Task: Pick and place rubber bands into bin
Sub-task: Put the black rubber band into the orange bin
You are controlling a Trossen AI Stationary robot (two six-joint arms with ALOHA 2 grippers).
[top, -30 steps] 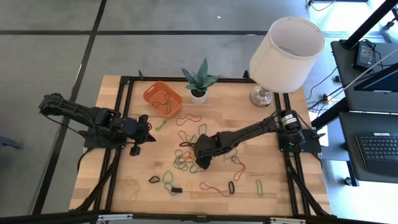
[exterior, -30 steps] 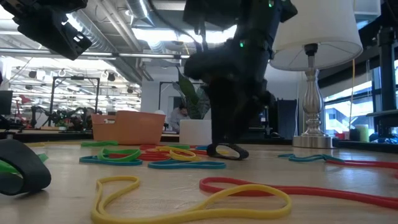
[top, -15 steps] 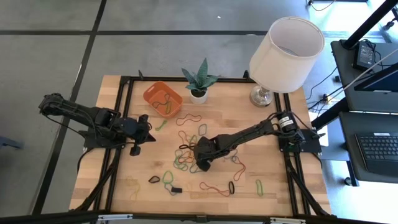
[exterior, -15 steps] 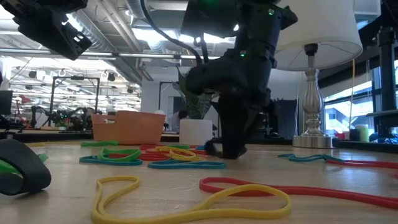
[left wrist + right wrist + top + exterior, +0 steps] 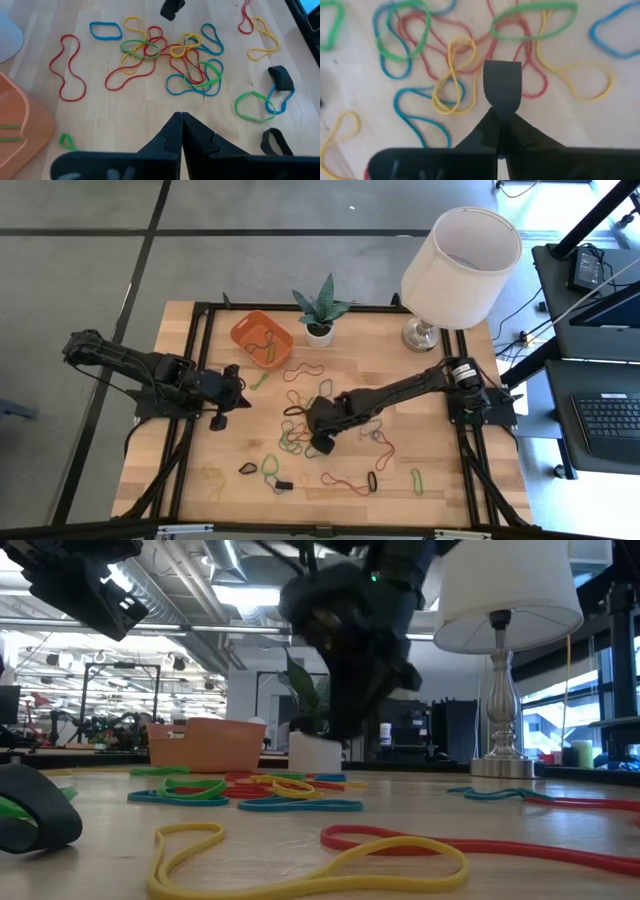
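Observation:
Many coloured rubber bands point(image 5: 300, 435) lie scattered flat on the wooden table, in a thick cluster point(image 5: 170, 55) at its middle. The orange bin point(image 5: 262, 337) stands at the far left with a few bands inside. My right gripper point(image 5: 320, 442) hangs over the cluster, shut on a wide black rubber band point(image 5: 502, 82). My left gripper point(image 5: 238, 395) waits shut above the table's left part, just near of the bin, with nothing in it point(image 5: 181, 117). My right gripper pinches the black band's one end point(image 5: 502, 106) between its two fingers, coming from above and pointing steeply down. The flattened loop sticks out past the fingertips. It is lifted clear of the coloured bands on the table.
A small plant in a white pot point(image 5: 320, 318) stands right of the bin, and a lamp point(image 5: 455, 265) at the far right. More bands, some of them black point(image 5: 248, 469), lie toward the near edge. A black frame rail point(image 5: 195, 410) runs along each side.
My right gripper has shut on the black band that lay on the table between its open fingers. It has then risen and drifted a little toward the table's left edge, lifting the band clear.

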